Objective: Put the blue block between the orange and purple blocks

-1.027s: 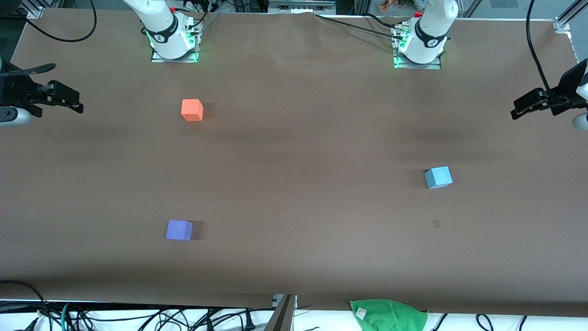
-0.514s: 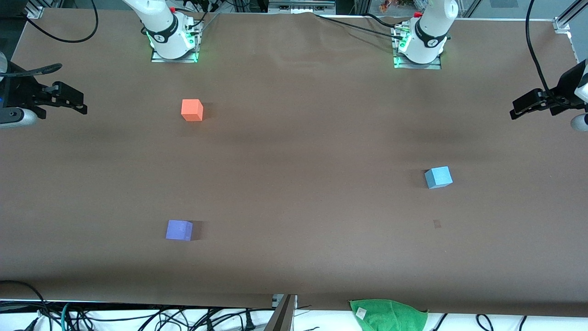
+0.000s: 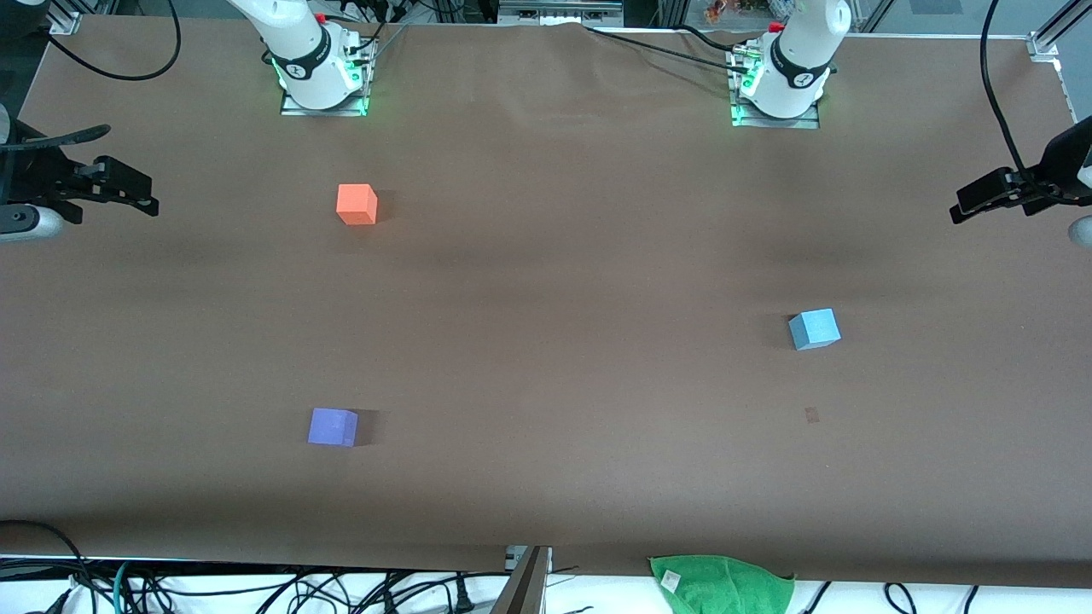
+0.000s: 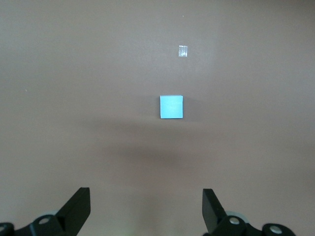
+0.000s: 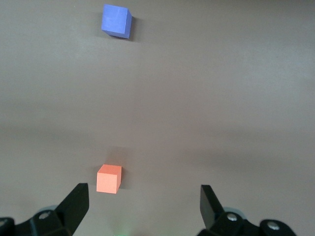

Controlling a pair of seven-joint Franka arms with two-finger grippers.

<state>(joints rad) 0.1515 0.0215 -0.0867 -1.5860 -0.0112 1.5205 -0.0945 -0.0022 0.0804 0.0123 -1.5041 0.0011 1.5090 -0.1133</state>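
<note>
Right now I see the blue block (image 3: 815, 329) sitting on the brown table (image 3: 554, 298) toward the left arm's end, resting flat with nothing touching it. My left gripper (image 4: 145, 209) is raised in the air at that end of the table, and in the left wrist view its two fingers (image 4: 78, 206) are spread wide with nothing between them; the blue block (image 4: 171, 106) shows in that view on the table ahead of the fingers, well apart from them. A small pale mark (image 4: 183, 51) lies on the table surface near the block.

The orange block (image 3: 357, 204) and the purple block (image 3: 333, 426) both sit toward the right arm's end, well apart from each other, the purple one nearer to the front camera. The stretch of table between them holds no block. My right gripper (image 5: 142, 206) is up in the air at the right arm's end, fingers (image 5: 76, 201) also spread apart and holding nothing; its wrist view shows the orange block (image 5: 109, 179) and purple block (image 5: 116, 21) on the table.

A green cloth (image 3: 721, 582) lies at the table's edge nearest the front camera.
</note>
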